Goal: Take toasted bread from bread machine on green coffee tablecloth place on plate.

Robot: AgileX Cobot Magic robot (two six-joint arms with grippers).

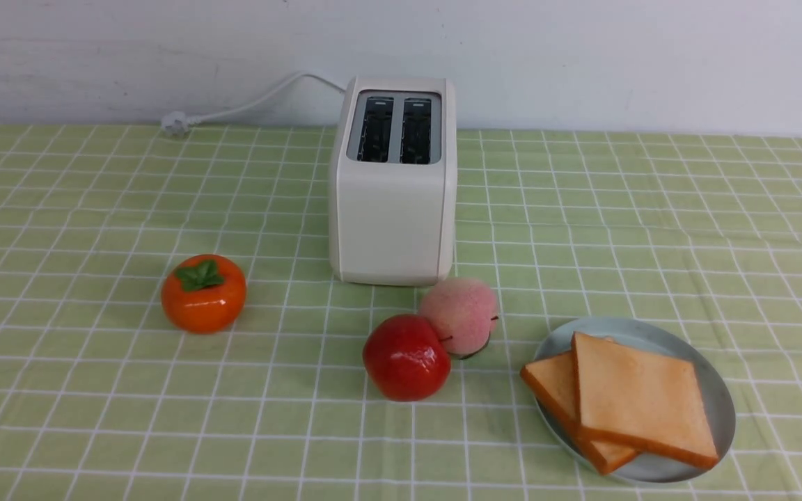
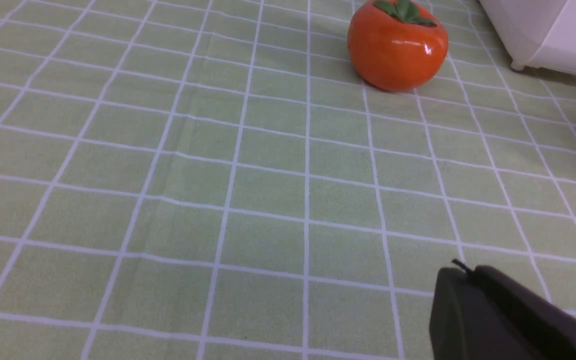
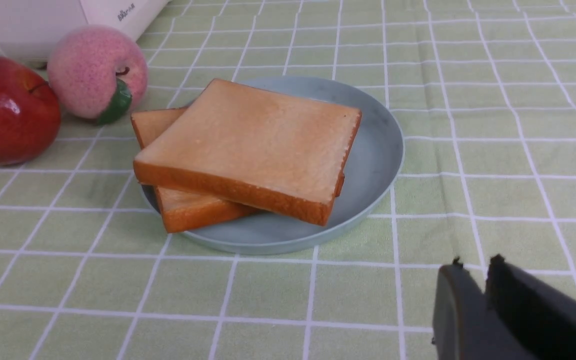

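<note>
Two slices of toasted bread [image 1: 638,403] lie stacked and skewed on the pale blue-green plate [image 1: 718,396] at the front right of the green checked tablecloth [image 1: 95,209]. They also show in the right wrist view, the bread [image 3: 253,145] on the plate [image 3: 373,160]. The cream-white bread machine [image 1: 392,209] stands at the middle back, both slots dark and empty. Neither arm shows in the front view. My left gripper [image 2: 463,272] is shut and empty over bare cloth. My right gripper [image 3: 473,267] is slightly open and empty, near the plate's front.
An orange persimmon [image 1: 203,293] sits left of the toaster, also in the left wrist view [image 2: 397,45]. A red apple [image 1: 406,357] and a pink peach [image 1: 458,315] sit between toaster and plate. The white power cord [image 1: 234,111] runs back left.
</note>
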